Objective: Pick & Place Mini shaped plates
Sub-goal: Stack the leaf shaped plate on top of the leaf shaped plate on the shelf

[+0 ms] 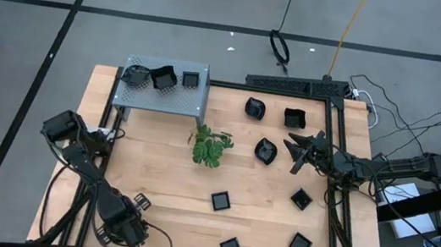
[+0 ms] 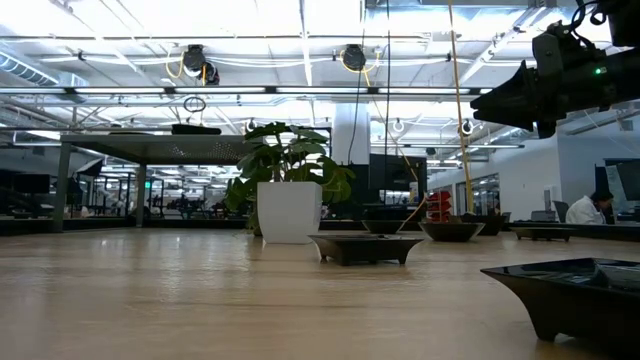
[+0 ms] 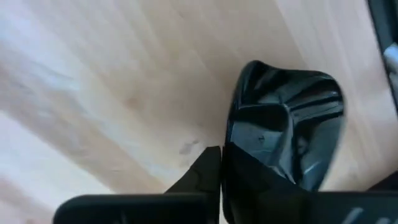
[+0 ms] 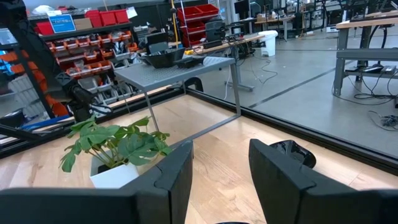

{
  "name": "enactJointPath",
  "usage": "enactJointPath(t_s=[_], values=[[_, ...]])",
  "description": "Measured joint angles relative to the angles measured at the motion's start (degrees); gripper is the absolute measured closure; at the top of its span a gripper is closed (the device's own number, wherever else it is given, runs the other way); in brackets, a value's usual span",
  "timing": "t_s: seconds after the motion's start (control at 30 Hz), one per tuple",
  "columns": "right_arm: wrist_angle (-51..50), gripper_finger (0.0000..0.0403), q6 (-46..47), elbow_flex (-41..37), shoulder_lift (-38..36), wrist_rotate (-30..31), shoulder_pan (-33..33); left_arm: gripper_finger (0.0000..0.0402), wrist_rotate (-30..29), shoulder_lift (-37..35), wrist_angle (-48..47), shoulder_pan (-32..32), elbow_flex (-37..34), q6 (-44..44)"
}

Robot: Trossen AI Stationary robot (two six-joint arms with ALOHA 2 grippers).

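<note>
Several black glossy mini plates lie on the wooden table, among them a rounded one (image 1: 265, 151) and square ones (image 1: 220, 200) (image 1: 301, 199). Three more (image 1: 163, 76) sit on top of the grey perforated stand (image 1: 164, 97). My left gripper (image 1: 140, 202), at the table's near left, is shut on one black plate (image 3: 286, 124). My right gripper (image 1: 292, 148) is open and empty above the table at the right, just right of the rounded plate. It points toward the green plant (image 4: 115, 146); in the low view it shows at the upper right (image 2: 530, 95). My left gripper holds the black plate by the edge nearest the fingers (image 3: 249, 177). One finger (image 3: 199, 177) shows on the plate's outer side; the other finger shows on its hollow side. The plate stands out beyond the fingers, its glossy hollow facing the camera, over the bare wood.
A potted green plant (image 1: 211, 146) stands mid-table. The grey stand is at the far left. A black frame rail (image 1: 333, 147) runs along the right and far edges. Another rounded plate (image 4: 292, 152) lies beyond my right gripper. Bare wood (image 1: 156, 158) lies at centre left.
</note>
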Motion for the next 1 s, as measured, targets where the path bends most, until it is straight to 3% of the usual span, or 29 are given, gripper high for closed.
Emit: enactJointPath(t_s=[0.3, 0.5, 0.6, 0.7, 0.87, 1.0], values=[[0.0, 0.0259, 0.0, 0.0, 0.0, 0.0, 0.0, 0.0397, -1.2, -9.6, -0.4, 8.3, 0.0, -0.6], [0.0, 0.0257, 0.0, 0.0, 0.0, 0.0, 0.0, 0.0383, -11.7, -16.6, -4.0, 16.8, 0.0, -3.5], [0.0, 0.0258, 0.0, 0.0, 0.0, 0.0, 0.0, 0.0395, -13.6, -20.1, -4.1, 21.3, 0.0, -3.7], [0.0, 0.0258, 0.0, 0.0, 0.0, 0.0, 0.0, 0.0396, -10.7, -22.3, -4.0, 24.1, 0.0, -4.1], [0.0, 0.0258, 0.0, 0.0, 0.0, 0.0, 0.0, 0.0369, 2.3, -22.1, -4.2, 22.4, 0.0, -8.3], [0.0, 0.0258, 0.0, 0.0, 0.0, 0.0, 0.0, 0.0342, 2.1, -20.2, -3.8, 19.8, -0.5, -13.5]])
